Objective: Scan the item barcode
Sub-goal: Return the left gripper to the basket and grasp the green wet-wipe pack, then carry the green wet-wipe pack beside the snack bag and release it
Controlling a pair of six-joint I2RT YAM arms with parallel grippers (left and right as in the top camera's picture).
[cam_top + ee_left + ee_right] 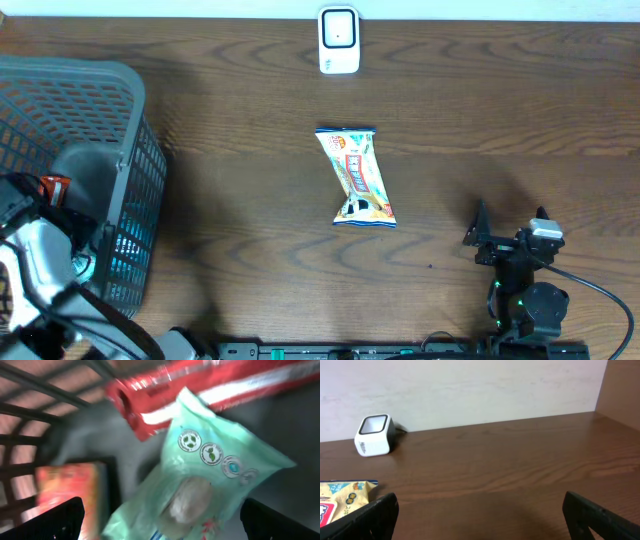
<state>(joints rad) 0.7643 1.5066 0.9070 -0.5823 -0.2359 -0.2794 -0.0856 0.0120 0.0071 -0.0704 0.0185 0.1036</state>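
Left fingers (55, 520) gape empty over the basket's (120, 100) green packet (200, 470); right fingers (370, 517) gape empty over the table's (250, 250) right side.

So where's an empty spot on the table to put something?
Bare wood lies between the basket and the snack packet, and between that packet, the scanner and the right arm. A few packets lie inside the basket, with bare floor beside them.

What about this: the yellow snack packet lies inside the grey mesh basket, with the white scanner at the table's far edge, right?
No: the overhead view shows the yellow snack packet on the wooden table, outside the grey mesh basket. The white scanner is at the far edge.
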